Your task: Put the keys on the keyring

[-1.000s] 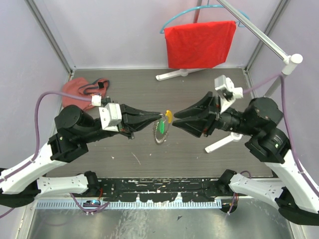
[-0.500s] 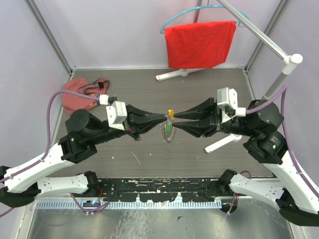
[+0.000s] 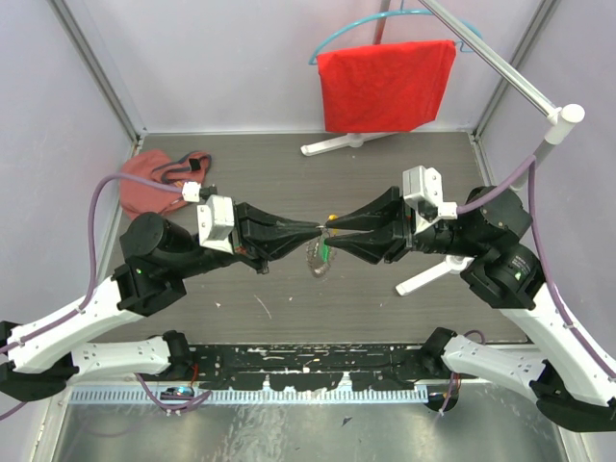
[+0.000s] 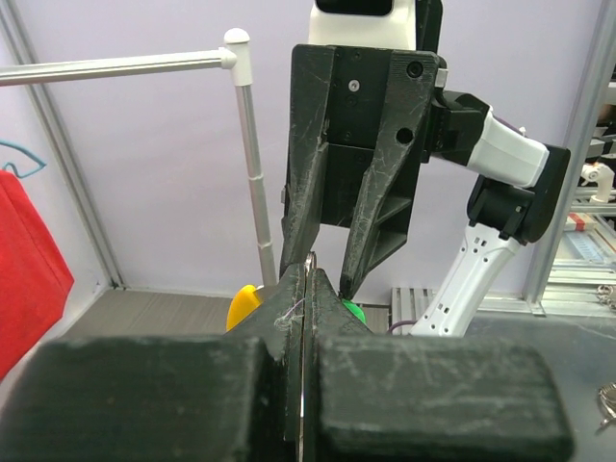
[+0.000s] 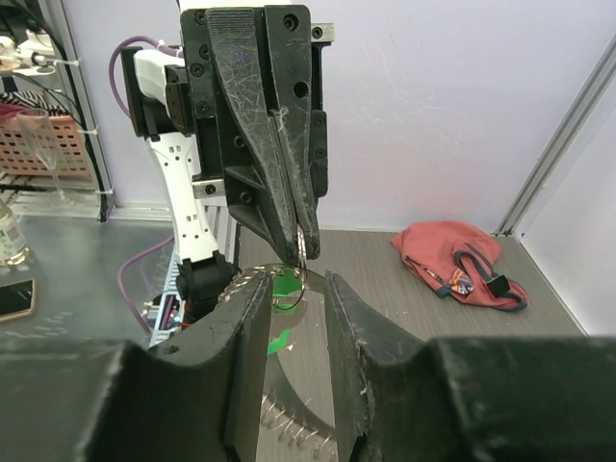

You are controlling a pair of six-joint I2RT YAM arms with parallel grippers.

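While the left hand (image 3: 310, 228) pinched the keyring (image 3: 315, 260) with its jaws fully closed on the thin wire, clear above the counter (image 3: 289, 308), the step in hand looked to be passing that loop to the right hand. The right hand (image 3: 334, 232) met the keyring from the opposite side. Its jaws were partly apart with nothing clamped between them, and the wire showed in the gap. To do this well, I judged, the left grip had to be rigid so the loop could not swing. The right hand would then close on the loop, right at the left hand's tips, and hold it before the left let go. Too hard a pull could drag the loop out of the pinch. Whether the green key already sat on the wire I could not tell.

Counted: two hands, one keyring, one yellow segment (image 3: 330, 218) at the keyring's top, one green key. The brass key I could not find. Left of and beyond the keyring lay one red pouch (image 3: 154, 178). Farthest behind the keyring hung one red cloth (image 3: 385, 85).
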